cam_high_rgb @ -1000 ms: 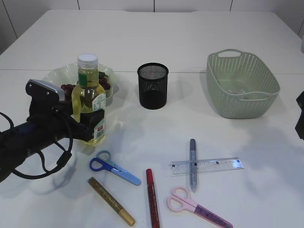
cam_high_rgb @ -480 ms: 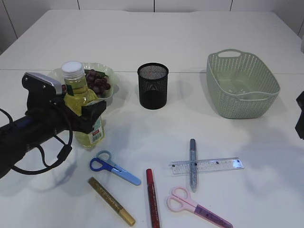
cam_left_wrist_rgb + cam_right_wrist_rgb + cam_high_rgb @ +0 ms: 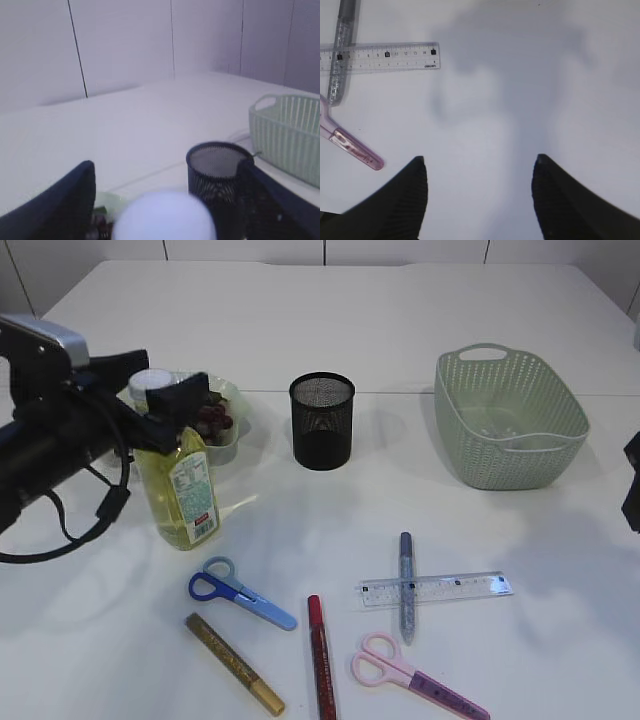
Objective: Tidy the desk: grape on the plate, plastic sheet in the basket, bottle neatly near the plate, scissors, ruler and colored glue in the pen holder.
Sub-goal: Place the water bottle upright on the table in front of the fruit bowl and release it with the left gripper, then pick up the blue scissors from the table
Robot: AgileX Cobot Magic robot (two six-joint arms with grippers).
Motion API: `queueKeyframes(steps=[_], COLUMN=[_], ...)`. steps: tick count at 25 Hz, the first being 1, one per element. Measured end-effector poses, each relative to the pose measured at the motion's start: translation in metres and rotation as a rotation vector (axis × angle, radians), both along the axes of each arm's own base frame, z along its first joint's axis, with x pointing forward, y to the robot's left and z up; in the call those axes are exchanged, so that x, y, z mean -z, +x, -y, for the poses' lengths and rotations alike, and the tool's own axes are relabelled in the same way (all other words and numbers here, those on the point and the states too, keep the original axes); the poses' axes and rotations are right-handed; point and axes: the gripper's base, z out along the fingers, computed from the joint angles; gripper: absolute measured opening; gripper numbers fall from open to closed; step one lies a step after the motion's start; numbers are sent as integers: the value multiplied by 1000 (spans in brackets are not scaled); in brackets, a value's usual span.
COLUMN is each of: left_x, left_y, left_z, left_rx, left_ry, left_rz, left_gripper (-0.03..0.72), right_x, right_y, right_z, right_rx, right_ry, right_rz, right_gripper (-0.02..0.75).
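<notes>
Seeing left hand spread around bottle cap, bottle upright on desk beside plate; right hand apart.

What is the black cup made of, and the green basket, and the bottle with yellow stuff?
The black cup looks like metal mesh with a matte finish: fine holes show light through. The green basket seems to be moulded plastic, with neat rows of slots. The bottle looks like clear, glossy plastic, though it may be glass: the yellow liquid shows through.
</notes>
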Motion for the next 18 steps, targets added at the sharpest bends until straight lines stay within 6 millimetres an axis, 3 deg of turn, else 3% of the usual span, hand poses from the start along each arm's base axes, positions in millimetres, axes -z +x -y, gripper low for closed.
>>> queueKeyframes(steps=[5, 11, 18], left_x=[-45, -81, -103], left_y=[-10, -26, -52], left_z=[-3, -11, -40], left_rx=[-6, -46, -262], left_ry=[-21, 46, -19], left_rz=[106, 66, -249], left_gripper=[557, 355, 327], right_x=[0, 0, 0], right_y=[0, 0, -1], right_z=[0, 1, 1], right_rx=[-1, -2, -4], right_ry=[-4, -10, -12], right_rz=[0, 0, -6], right_gripper=[512, 512, 512])
